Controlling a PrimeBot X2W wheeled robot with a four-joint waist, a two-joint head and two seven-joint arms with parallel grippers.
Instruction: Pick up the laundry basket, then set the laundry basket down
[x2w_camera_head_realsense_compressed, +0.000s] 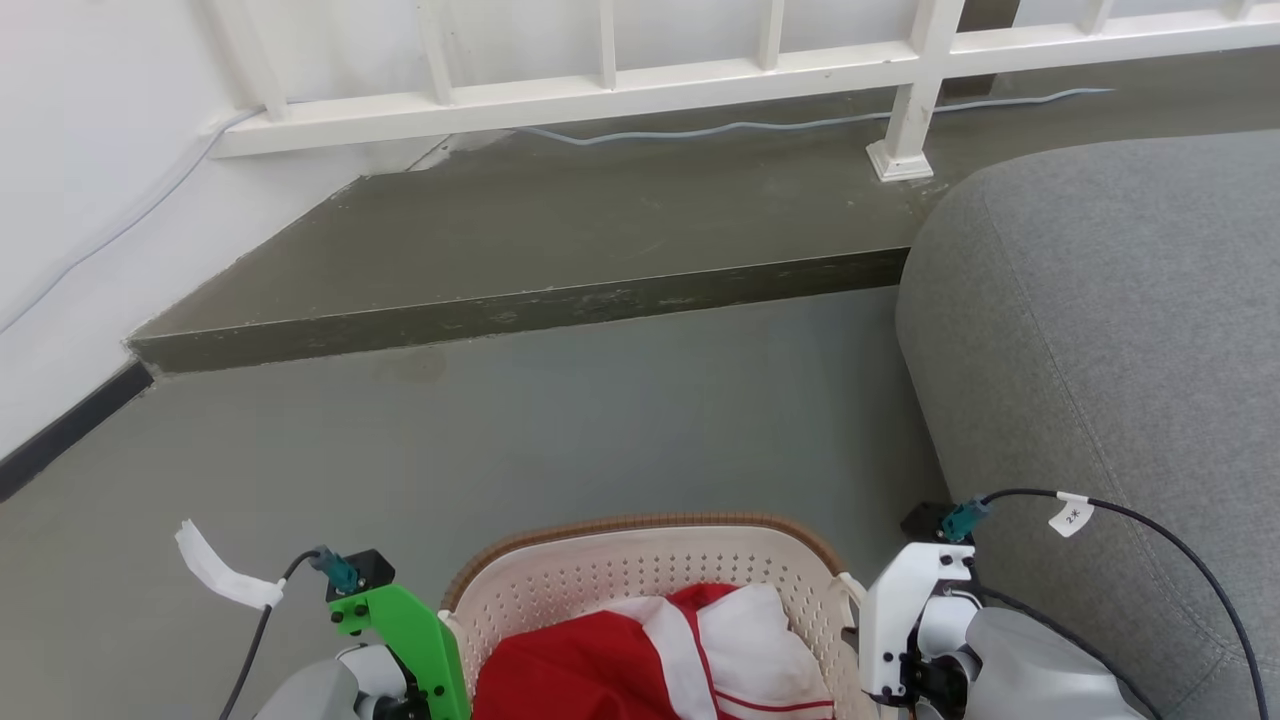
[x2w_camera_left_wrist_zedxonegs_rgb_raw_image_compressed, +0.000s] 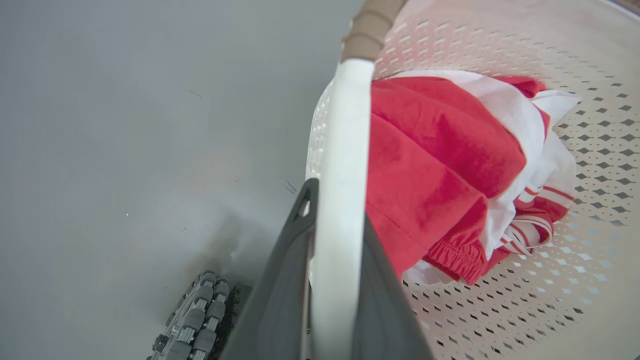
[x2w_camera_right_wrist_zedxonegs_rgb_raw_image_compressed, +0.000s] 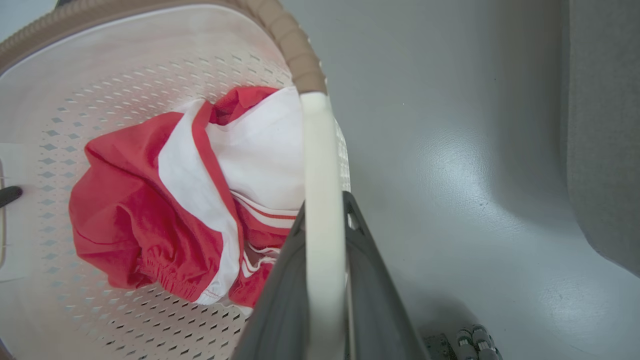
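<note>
Closest to me, my left pincer has one dark finger on either side of the white left handle of the laundry basket, pinching it. My right pincer grips the white right handle the same way, fingers flush against both faces of the bar.

The laundry basket sits right in front of me between the two arms, at the bottom middle of the head view. A green bracket on my left wrist is just beside one end and a white bracket on my right wrist beside the other. Its walls are cream-white plastic, pierced all over with small diamond-shaped holes, and a brown woven-look rim runs along the top and meets each handle. Inside lies a crumpled red and white garment with striped trim. I cannot tell whether the basket's bottom touches the floor.

Around it is smooth grey floor. A grey sofa stands near the basket on my right. Further off there is a raised step with a pale cable trailing across it, then a white railing, and a white wall on my left.
</note>
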